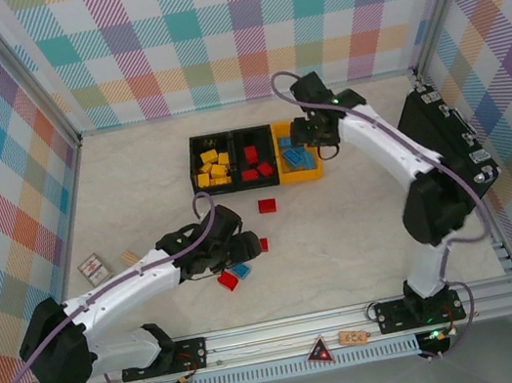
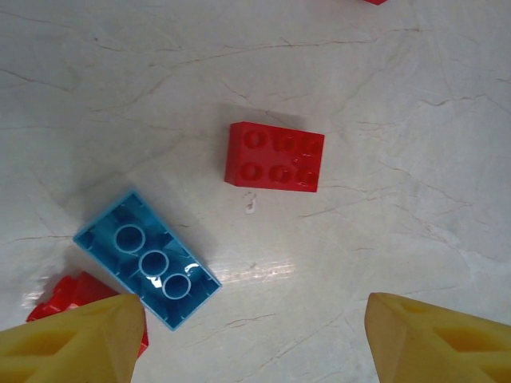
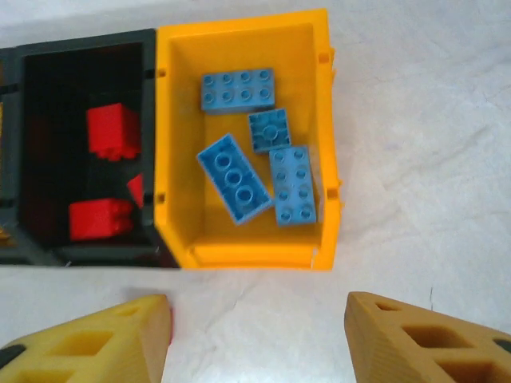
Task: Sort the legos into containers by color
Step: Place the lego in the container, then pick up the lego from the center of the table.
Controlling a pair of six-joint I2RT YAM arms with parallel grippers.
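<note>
My left gripper (image 1: pixel 250 252) (image 2: pixel 255 343) hangs open over the table, nothing between its yellow fingers (image 2: pixel 88 335). Just ahead of it lie a blue lego (image 2: pixel 148 270) (image 1: pixel 240 271) turned studs-down and a red lego (image 2: pixel 276 156). Another red lego (image 2: pixel 64 297) (image 1: pixel 227 280) is half hidden by the left finger. The containers (image 1: pixel 252 141) stand in a row at the back. The yellow-orange bin (image 3: pixel 247 255) holds several blue legos (image 3: pixel 236 89). Beside it, the middle black bin (image 3: pixel 84 44) holds red legos (image 3: pixel 112 132), and the left black bin holds yellow legos (image 1: pixel 213 169). My right gripper (image 1: pixel 315 141) (image 3: pixel 255 335) is open and empty near the yellow-orange bin.
A red lego (image 1: pixel 266 205) lies loose in front of the bins. A large black latched case (image 1: pixel 451 142) leans at the right wall. Two small cards (image 1: pixel 94 269) lie at the left. Plaid walls close in three sides, and a metal rail (image 1: pixel 358 317) runs along the near edge.
</note>
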